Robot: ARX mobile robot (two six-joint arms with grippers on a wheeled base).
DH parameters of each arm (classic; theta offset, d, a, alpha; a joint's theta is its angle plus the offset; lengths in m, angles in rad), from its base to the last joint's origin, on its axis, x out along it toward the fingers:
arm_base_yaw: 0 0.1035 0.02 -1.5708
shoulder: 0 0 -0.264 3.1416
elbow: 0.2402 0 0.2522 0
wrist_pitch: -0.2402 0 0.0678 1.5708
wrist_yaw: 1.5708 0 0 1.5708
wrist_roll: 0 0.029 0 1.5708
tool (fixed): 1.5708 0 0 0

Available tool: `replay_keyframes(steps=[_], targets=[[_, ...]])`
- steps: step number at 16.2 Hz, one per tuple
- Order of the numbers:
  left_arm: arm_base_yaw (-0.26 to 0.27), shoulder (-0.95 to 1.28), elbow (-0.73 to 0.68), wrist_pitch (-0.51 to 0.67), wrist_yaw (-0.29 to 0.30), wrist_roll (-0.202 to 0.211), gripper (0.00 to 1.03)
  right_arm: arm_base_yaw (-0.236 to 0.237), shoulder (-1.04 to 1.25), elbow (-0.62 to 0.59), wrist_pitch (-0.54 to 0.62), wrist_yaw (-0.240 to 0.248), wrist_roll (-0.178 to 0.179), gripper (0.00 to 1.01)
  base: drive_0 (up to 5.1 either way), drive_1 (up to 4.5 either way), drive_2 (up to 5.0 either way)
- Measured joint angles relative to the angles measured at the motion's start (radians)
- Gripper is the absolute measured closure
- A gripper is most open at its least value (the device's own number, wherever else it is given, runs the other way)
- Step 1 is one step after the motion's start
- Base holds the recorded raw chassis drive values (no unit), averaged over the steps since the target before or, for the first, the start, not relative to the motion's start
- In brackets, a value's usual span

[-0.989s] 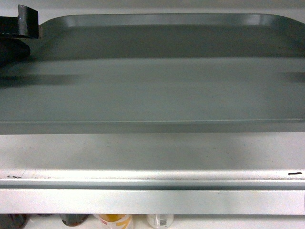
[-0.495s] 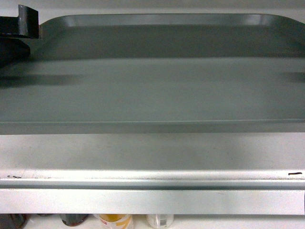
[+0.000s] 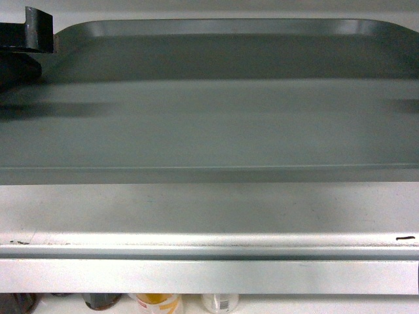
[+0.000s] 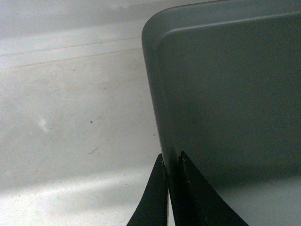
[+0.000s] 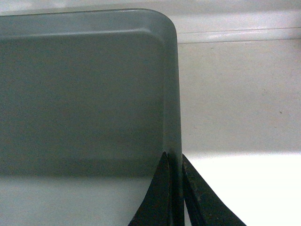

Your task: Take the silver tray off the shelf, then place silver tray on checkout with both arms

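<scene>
The wide matte grey-silver metal tray — rounded corners, low rim — is seen held by both grippers over the white shelf board.

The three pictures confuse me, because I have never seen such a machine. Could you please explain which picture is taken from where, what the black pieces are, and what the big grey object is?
This is a robot with two arms. One camera looks forward from its body; one sits on each wrist.

The forward view shows a large grey-silver metal tray over a white metal shelf board with a pale grey front rail. Some bottles stand below, mostly cut off.

The black wedges are the fingers of each gripper. In the left wrist view, the left gripper has its two fingers closed on the tray's left rim. In the right wrist view, the right gripper pinches the right rim the same way.

So both arms hold the tray by opposite edges. Whether it is lifted or resting, I cannot tell.
</scene>
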Motion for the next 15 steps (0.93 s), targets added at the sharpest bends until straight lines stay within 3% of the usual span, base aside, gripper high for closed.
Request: replay_keyframes(steps=[5,15], targets=[[0.000,0.000,0.000,0.000,0.000,0.000,0.99,0.000,0.000,0.000,0.001,0.000,0.000,0.98,0.0,-0.43,0.5],[0.002,-0.002,0.000,0.001,0.002,0.000,0.99,0.000,-0.005,0.002,0.002,0.001,0.000,0.98,0.1,-4.08,4.3]])
